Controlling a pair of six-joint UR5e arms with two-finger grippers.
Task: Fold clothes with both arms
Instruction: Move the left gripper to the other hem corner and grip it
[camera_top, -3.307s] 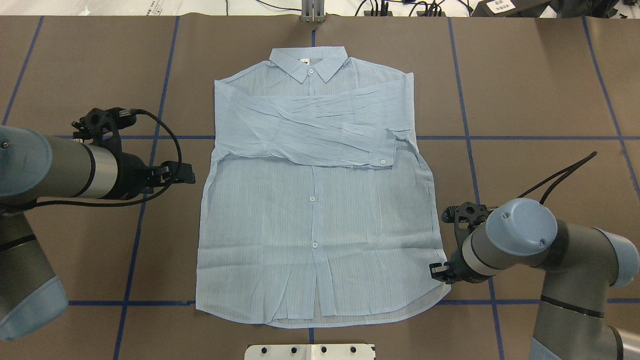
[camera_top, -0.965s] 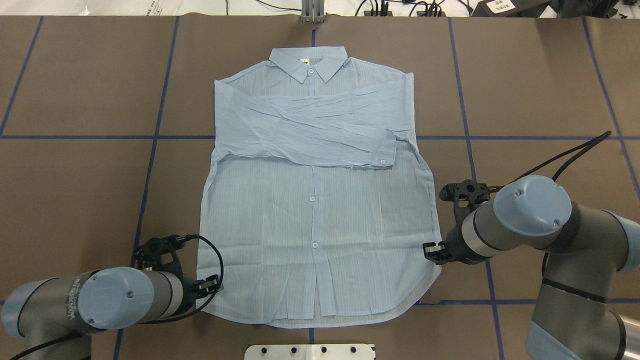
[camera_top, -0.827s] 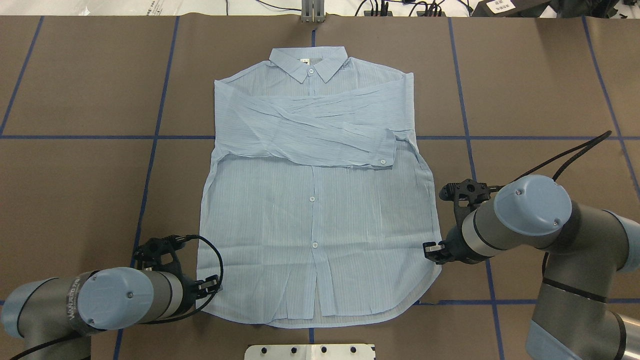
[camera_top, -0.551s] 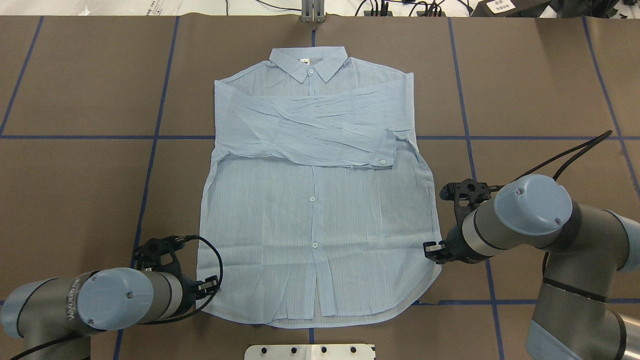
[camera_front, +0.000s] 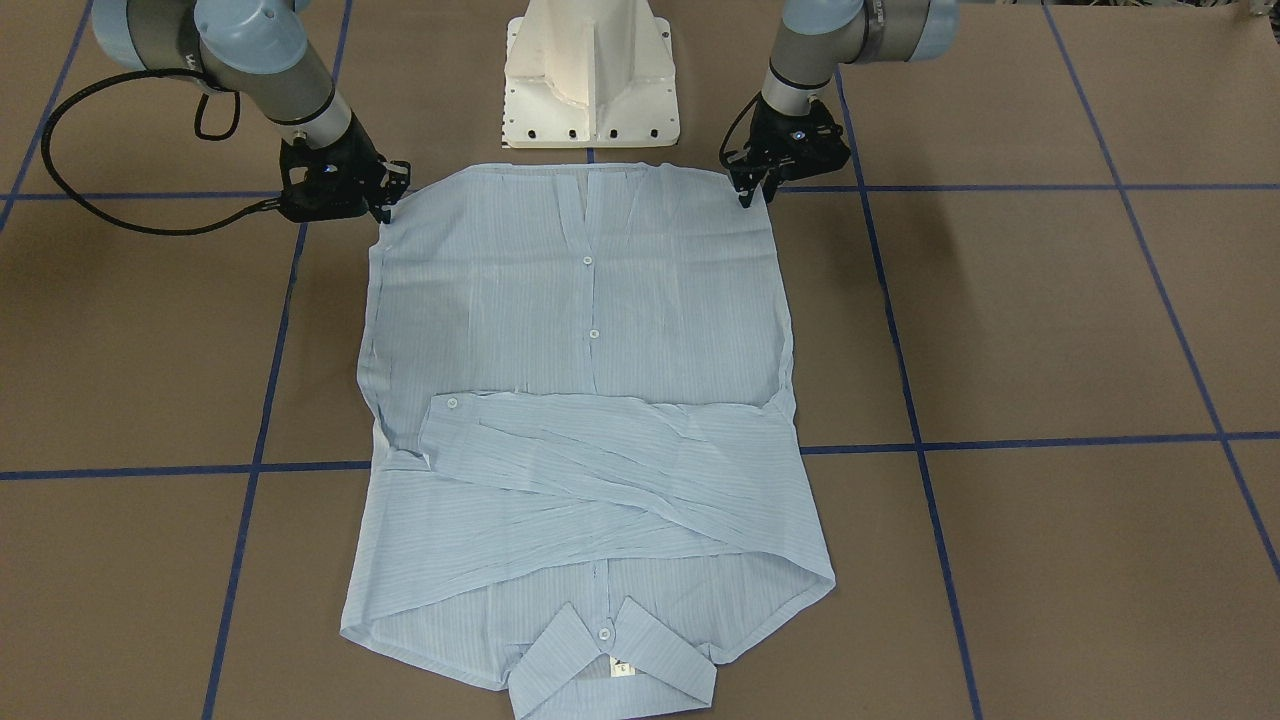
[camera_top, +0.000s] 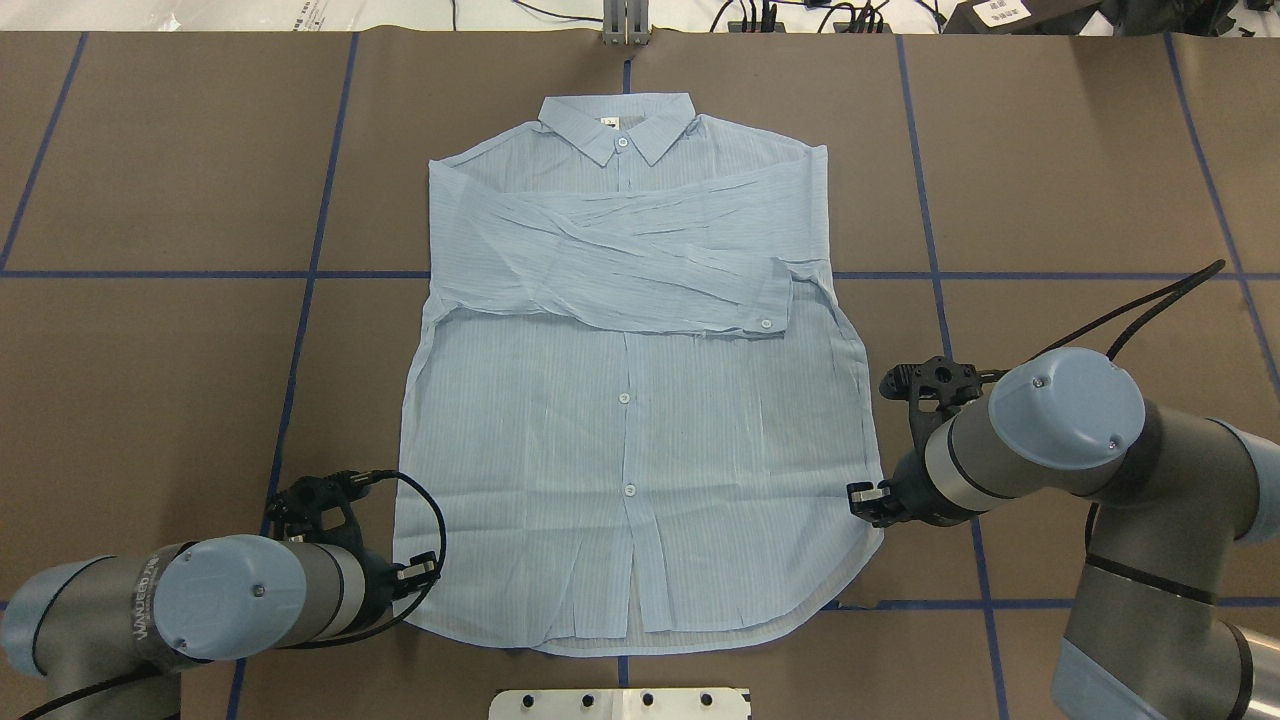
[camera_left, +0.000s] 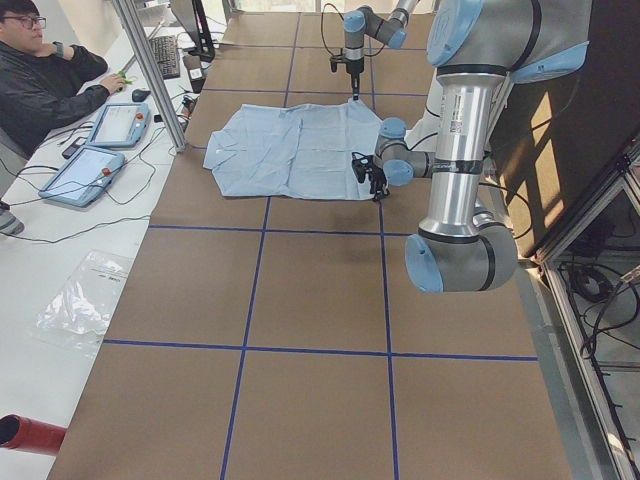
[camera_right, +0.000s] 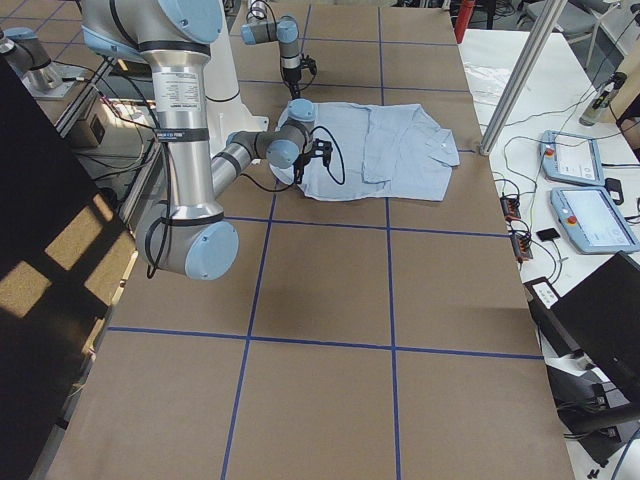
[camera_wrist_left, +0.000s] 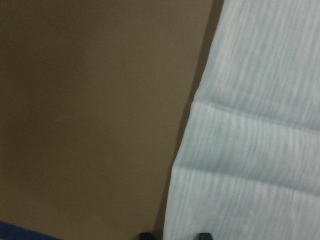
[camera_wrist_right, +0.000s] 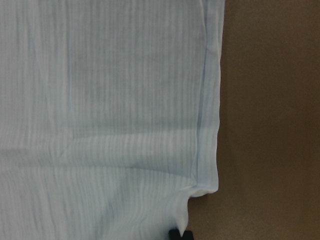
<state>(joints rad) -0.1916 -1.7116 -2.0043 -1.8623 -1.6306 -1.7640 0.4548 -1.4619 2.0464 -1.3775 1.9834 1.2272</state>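
Note:
The light blue striped shirt (camera_top: 620, 450) lies flat and face up, collar at the far end, both sleeves folded across the chest. My left gripper (camera_top: 425, 578) is low at the hem's left corner. In the left wrist view its fingertips (camera_wrist_left: 202, 235) stand apart, open, straddling the shirt's edge (camera_wrist_left: 260, 125). My right gripper (camera_top: 858, 497) is at the shirt's right side edge just above the hem. It is shut on the fabric, which puckers at its tip (camera_wrist_right: 181, 234). In the front-facing view the left gripper (camera_front: 752, 192) and right gripper (camera_front: 385, 195) sit at the hem's two corners.
The white pedestal base (camera_front: 590, 70) stands just behind the hem. Blue tape lines (camera_top: 300, 330) cross the brown table. A black cable (camera_front: 90, 205) loops off the right arm. A person (camera_left: 40, 70) sits beside tablets (camera_left: 85, 175) past the far end.
Since the earliest frame my left arm has swung from mid-table down to the hem's left corner, and the right gripper has drawn the right hem corner inward. My left gripper is now closing.

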